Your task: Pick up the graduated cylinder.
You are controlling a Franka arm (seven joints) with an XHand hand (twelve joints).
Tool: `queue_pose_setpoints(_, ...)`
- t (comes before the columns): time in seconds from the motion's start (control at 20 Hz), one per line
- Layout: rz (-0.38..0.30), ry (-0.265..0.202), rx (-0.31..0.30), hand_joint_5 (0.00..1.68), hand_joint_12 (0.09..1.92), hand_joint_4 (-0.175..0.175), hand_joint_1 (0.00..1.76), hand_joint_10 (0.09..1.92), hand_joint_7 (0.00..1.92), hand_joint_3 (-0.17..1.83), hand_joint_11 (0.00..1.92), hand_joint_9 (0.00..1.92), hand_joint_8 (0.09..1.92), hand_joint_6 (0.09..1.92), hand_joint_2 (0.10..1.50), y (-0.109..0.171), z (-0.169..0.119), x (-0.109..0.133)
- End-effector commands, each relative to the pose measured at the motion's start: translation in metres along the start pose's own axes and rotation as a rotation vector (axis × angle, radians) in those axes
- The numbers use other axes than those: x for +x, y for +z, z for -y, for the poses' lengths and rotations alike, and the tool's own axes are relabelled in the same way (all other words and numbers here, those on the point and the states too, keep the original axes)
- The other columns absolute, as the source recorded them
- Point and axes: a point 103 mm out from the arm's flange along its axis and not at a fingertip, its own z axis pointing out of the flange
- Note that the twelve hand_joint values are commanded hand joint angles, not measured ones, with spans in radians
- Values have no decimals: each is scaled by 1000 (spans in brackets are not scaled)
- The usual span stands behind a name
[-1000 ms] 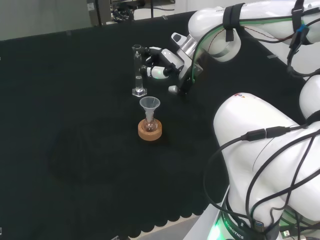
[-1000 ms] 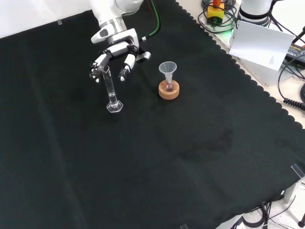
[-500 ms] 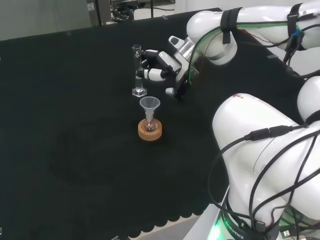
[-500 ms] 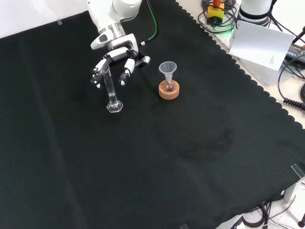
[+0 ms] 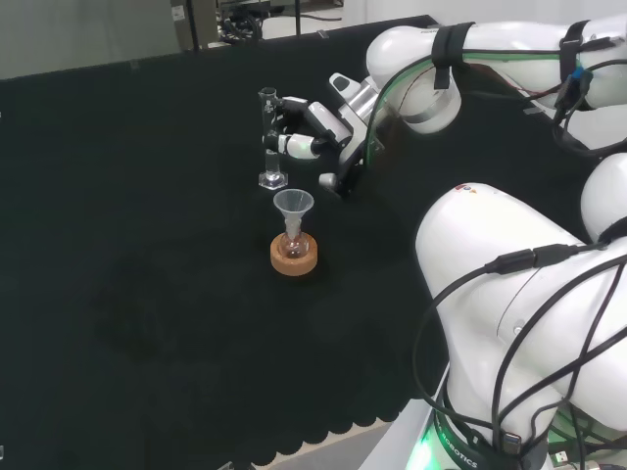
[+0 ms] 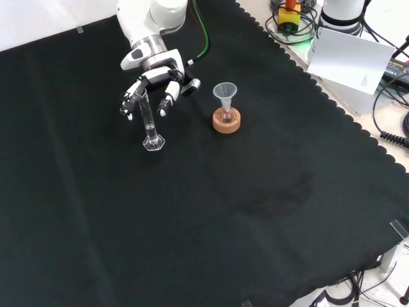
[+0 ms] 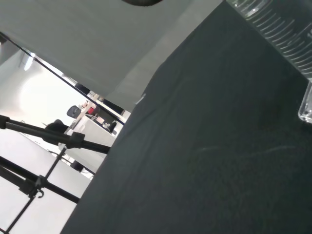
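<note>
We see the black-clothed surface [image 6: 268, 192], then the hand [image 6: 153, 80] with fingers spread and relaxed on either side of the graduated cylinder's upper part, grasping nothing. The graduated cylinder [image 6: 149, 121] stands upright on its base, just left of the cork stand [image 6: 227, 121] in the front view. The stand carries a small flask topped by a funnel [image 6: 224, 93].

hand [image 6: 155, 80], fingers spread, uncurled
</note>
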Motion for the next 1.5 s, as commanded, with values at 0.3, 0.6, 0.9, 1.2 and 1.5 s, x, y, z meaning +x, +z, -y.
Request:
queue_pose_setpoints(0.3,-74,-20,-23,516,1285,-49,944,555,423,-175,431,632,625,87,1004,5,-8,4)
queue_pose_setpoints(0.6,-70,-25,3,559,1262,-46,961,540,459,-175,474,670,620,87,1005,16,-9,5)
queue_pose_setpoints(0.9,-85,-20,-13,644,1215,-40,1004,497,511,-175,553,735,599,153,1021,18,-9,4)
queue_pose_setpoints(1.2,-102,-23,-38,658,1183,-41,1028,469,532,-175,602,772,593,209,1041,13,-11,5)
queue_pose_setpoints(1.5,-107,-21,-33,625,1156,-43,1034,425,545,-175,648,812,588,325,1057,19,-12,5)
